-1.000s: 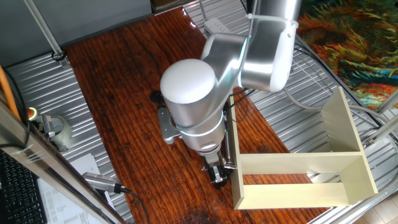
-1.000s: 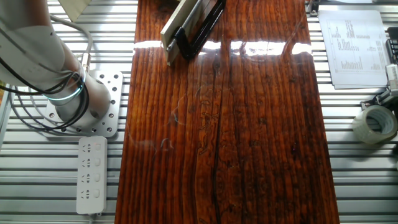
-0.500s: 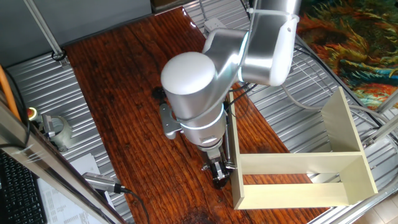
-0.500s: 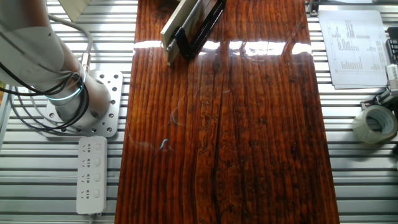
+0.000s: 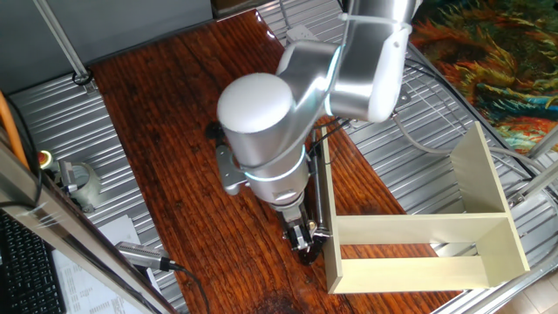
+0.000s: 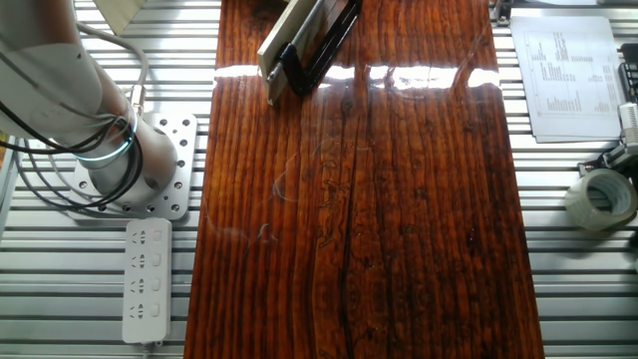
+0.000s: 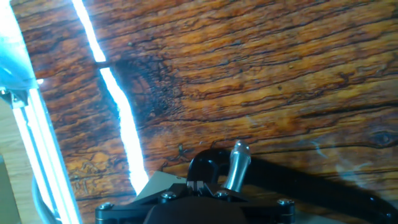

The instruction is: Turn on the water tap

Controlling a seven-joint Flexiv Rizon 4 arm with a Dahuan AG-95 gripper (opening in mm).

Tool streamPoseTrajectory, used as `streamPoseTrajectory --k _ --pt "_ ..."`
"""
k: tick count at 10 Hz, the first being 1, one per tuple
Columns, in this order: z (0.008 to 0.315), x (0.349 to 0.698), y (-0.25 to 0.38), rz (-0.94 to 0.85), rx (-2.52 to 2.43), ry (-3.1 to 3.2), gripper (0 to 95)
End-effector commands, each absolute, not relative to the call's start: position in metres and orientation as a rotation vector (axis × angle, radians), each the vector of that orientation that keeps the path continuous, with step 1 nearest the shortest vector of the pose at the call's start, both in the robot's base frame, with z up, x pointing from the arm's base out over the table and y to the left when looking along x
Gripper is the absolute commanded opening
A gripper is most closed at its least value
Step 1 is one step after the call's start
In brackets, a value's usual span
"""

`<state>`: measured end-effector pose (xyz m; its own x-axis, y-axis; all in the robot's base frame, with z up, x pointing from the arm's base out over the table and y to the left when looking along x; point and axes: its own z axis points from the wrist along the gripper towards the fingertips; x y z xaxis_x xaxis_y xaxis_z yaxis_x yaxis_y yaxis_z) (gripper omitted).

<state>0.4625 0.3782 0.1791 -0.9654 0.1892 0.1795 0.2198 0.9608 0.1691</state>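
The water tap [image 5: 323, 179] is a long slim black tube lying on the wooden table along the left side of the cream box. In the other fixed view it [image 6: 321, 42] lies at the table's top edge. In the hand view its black body [image 7: 298, 180] runs to the right, and its small silver lever [image 7: 236, 164] stands up at the near end. My gripper [image 5: 303, 246] hangs well above that end. In the hand view the gripper [image 7: 199, 185] has its fingers closed together with nothing between them, just left of the lever.
The cream open-sided box [image 5: 488, 183] stands right of the gripper, its wall close by [image 7: 18, 124]. A tape roll [image 6: 601, 196], papers [image 6: 568, 70], a power strip [image 6: 147, 279] and the arm's base [image 6: 125, 165] sit on the metal surrounds.
The arm's upper body has swung slightly left. The gripper stays well above the tap's lever end, shifted only a little.
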Motion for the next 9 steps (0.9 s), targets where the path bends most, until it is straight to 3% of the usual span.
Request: streamPoseTrajectory --k 1,9 --pt "0.176 0.462 0.385 -0.307 -0.328 -2.936 0.0" --pt "0.173 0.458 0.396 -0.297 -0.327 -2.932 0.0"
